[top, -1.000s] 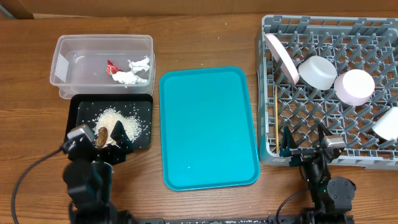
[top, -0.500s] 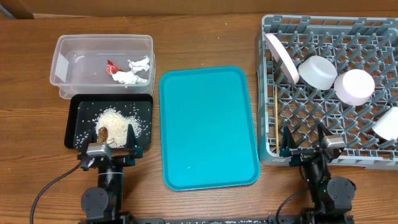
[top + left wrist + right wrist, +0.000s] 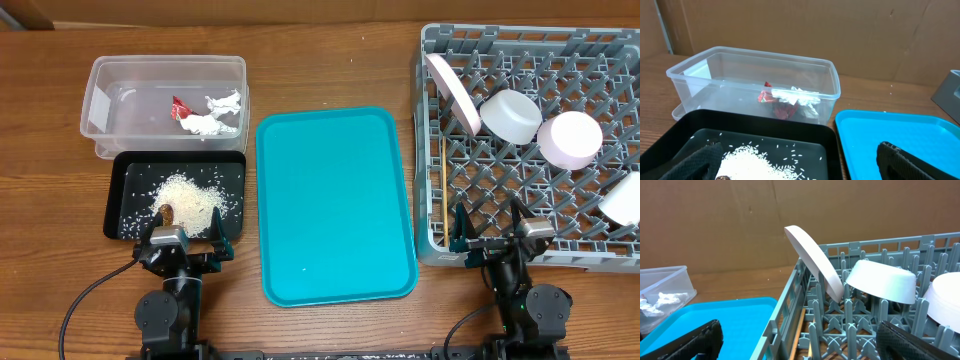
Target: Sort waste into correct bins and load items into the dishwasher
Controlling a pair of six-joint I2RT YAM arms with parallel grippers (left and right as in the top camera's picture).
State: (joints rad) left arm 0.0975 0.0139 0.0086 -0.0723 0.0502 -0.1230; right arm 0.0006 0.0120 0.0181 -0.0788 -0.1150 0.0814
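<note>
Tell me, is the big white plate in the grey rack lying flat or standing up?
Standing on edge but leaning: the plate slants up from between the pegs of the rack, with its rim uppermost.

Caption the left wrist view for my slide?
Red foil wrapper and crumpled white tissue in clear plastic tub; white rice on shallow black tray.

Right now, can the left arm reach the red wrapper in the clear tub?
Probably yes: the left pincer is open, the clear tub lidless, and only the low black tray lies before the red wrapper.
</note>
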